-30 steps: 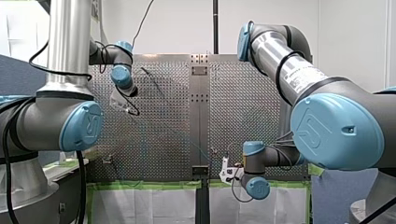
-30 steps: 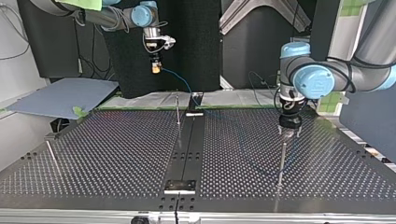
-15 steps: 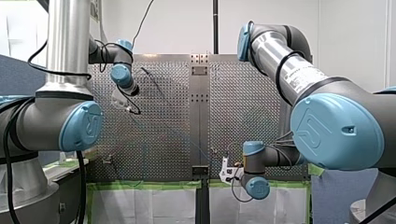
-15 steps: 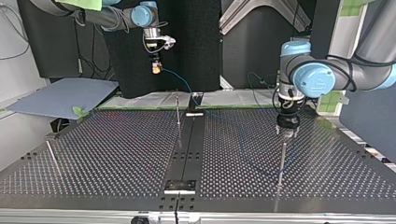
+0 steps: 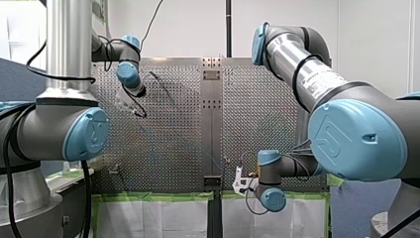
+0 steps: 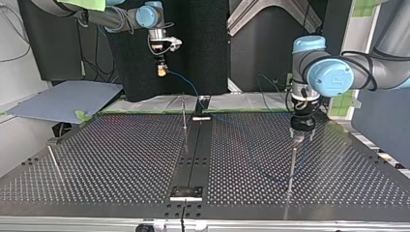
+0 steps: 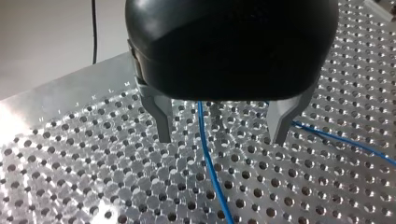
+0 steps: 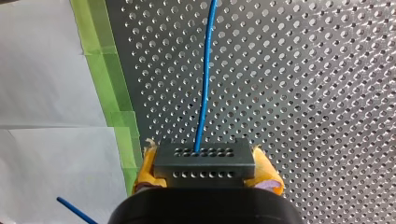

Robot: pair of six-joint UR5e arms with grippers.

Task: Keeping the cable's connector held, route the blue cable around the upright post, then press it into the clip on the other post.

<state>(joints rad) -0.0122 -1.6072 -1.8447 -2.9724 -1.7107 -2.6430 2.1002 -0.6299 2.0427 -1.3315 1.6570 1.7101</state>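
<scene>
In the right wrist view my right gripper (image 8: 204, 164) has its yellow pads (image 8: 268, 175) shut on a dark grey connector (image 8: 204, 161). The blue cable (image 8: 205, 70) leaves the connector straight ahead. Across the table it hangs from my right gripper (image 6: 162, 71) down to the perforated plate. My left gripper (image 7: 222, 137) hovers low over the plate with its metal fingers (image 7: 163, 122) open. The cable (image 7: 208, 163) passes loosely between them, untouched. In the top view my left gripper (image 6: 302, 137) stands just above a thin upright post (image 6: 292, 164).
A second thin post (image 6: 183, 113) rises near the plate's centre strip and a third (image 6: 54, 162) leans at the top view's left. Green tape (image 8: 100, 60) and white sheeting edge the plate beside my right gripper. A grey board (image 6: 65, 99) lies off the plate.
My left arm's wrist has swung a little toward the top view's right, and its gripper sits slightly farther up the plate in the front view. My right arm has not moved.
</scene>
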